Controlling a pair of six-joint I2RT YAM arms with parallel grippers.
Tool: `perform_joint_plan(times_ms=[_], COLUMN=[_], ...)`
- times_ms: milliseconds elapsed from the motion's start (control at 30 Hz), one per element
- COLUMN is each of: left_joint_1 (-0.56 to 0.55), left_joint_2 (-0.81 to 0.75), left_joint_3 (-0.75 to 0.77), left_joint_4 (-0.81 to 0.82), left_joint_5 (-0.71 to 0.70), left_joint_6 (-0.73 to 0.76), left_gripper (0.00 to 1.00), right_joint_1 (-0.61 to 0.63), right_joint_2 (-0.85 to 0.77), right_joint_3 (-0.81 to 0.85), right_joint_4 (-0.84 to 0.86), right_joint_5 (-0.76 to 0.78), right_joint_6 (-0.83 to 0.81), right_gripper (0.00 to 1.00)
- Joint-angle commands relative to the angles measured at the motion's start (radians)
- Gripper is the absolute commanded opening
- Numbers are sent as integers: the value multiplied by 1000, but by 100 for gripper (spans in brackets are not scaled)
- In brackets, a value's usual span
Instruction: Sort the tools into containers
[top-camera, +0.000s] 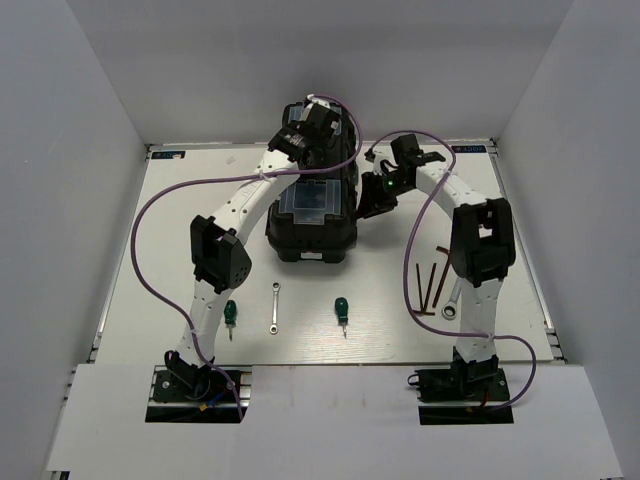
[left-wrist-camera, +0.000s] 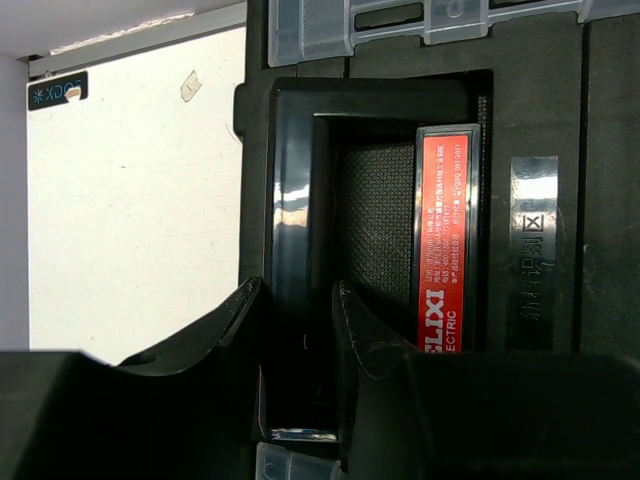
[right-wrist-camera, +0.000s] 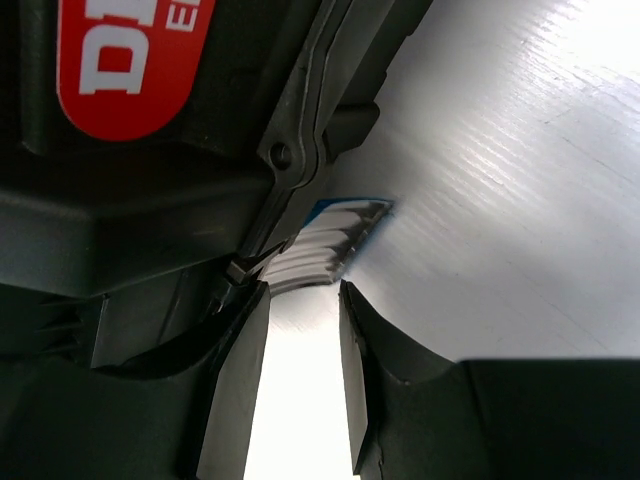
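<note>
The white table carries a black toolbox just toward twelve o'clock of its centre; one green-handled screwdriver lies at eight o'clock, a small wrench at seven, a second screwdriver at six; hex keys and a larger wrench at four.

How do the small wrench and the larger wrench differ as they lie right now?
The small wrench is slimmer, with a smaller head, than the larger wrench. The small wrench lies fully in view between the screwdrivers. The larger wrench lies beside the hex keys, and its far end is hidden behind the right arm. Both are silver and lie on the table, outside the toolbox.
</note>
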Motion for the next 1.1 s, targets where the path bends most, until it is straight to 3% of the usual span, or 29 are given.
perform_joint_plan(times_ms=[0,367,600,933,1067], left_joint_1=[4,-39,-79,-131,-131], left_joint_2=[-89,-89,-69,-51,-51], left_joint_3=[48,103,103,121,121], left_joint_4=[-42,-42,-42,-51,-30], left_joint_5=[-60,0,18,0,30], left_joint_6=[8,-5,-34,-52,-71], left_gripper=[17,0,0,0,0], right_joint_1=[7,24,39,61,67], right_joint_2=[20,47,51,48,50], right_joint_3=[51,78,88,104,104], right_joint_4=[-6,-8,-14,-8,-1], right_joint_5=[2,-44,-54,-113,-153], right_joint_6=[-2,-4,-2,25,44], right_gripper=[40,38,35,21,21])
